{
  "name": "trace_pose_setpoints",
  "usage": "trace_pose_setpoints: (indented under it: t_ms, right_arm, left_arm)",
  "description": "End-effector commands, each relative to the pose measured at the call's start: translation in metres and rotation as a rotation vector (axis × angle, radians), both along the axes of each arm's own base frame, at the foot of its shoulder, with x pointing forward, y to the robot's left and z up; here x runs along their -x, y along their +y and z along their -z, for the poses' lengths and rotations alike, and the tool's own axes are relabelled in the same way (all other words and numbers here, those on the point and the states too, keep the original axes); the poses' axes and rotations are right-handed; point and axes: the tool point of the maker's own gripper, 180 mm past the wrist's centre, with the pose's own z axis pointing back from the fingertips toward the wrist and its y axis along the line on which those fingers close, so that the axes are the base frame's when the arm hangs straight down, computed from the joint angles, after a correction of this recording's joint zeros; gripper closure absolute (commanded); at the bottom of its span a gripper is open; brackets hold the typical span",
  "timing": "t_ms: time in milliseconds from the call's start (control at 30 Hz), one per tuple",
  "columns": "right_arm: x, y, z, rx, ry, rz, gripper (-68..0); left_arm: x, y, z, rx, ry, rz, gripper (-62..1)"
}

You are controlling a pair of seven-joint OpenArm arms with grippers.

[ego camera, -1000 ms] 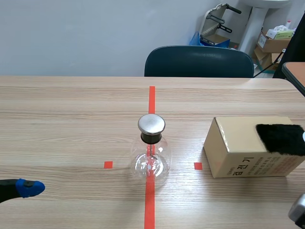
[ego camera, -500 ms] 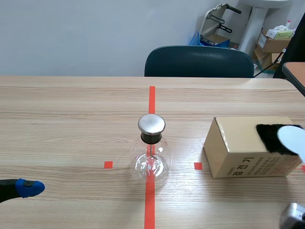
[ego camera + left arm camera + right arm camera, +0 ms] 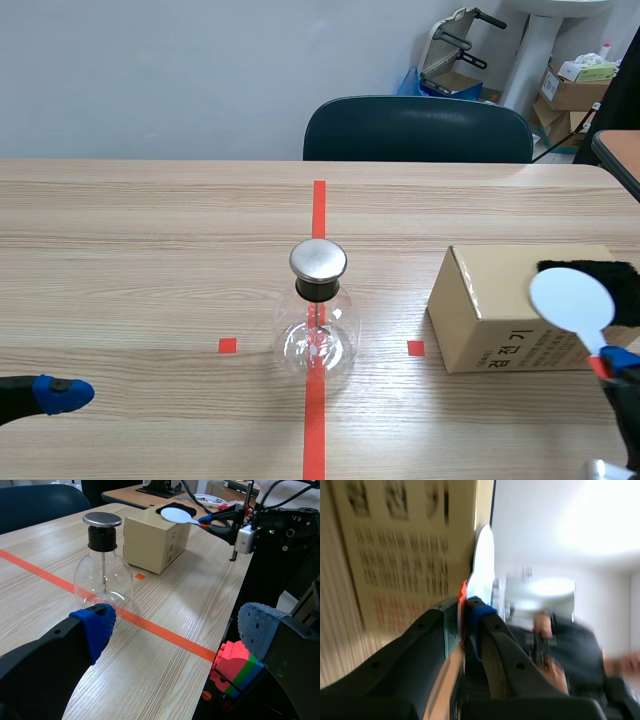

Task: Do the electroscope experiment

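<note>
The right gripper (image 3: 464, 614) is closed on the thin handle of a paddle (image 3: 570, 298). Its two fingers press the handle between them, near a red part of the handle. The pale round disc of the paddle stands out ahead of the fingertips. In the scene view the disc is raised in front of the black cloth (image 3: 625, 292), which lies on top of a cardboard box (image 3: 490, 315). I cannot tell whether the disc touches the cloth.

The left gripper (image 3: 175, 629) is wide open and holds nothing. It is low over the table (image 3: 150, 250), on the robot's left, well apart from the other things.

The electroscope (image 3: 318, 335) stands upright on the red tape line in the middle of the table, between the two arms, near the box but not touching it. It is a clear round flask with a dark neck and a flat metal cap (image 3: 318, 260) on top. A thin rod hangs down inside the glass.

The paddle looks light, thin and stiff, so I think a small grip force is enough. The handle is the right place to hold it, because the disc should probably stay free of the pads if it is to carry charge. The flask is most likely glass, so it is fragile and smooth, and its round body would slip between the pads. If it must be held, the dark neck under the cap seems the best place. For the experiment the disc probably only needs to come near the metal cap or touch it lightly. A hard push there could tip the flask.

Behind the table stands a dark chair (image 3: 418, 128).
</note>
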Motion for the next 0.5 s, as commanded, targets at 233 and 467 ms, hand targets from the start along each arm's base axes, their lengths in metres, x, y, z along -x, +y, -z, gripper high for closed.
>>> trace_pose_setpoints:
  t_ms: [233, 467]
  right_arm:
    - [-0.003, -0.008, -0.013, 0.032, -0.065, 0.029, -1.5]
    - [0.005, 0.023, -0.012, 0.006, -0.054, -0.145, -1.5]
  left_arm:
    - [-0.003, -0.004, -0.009, 0.032, -0.019, -0.003, -52.5]
    - [-0.003, -0.004, -0.009, 0.032, -0.019, -0.003, -52.5]
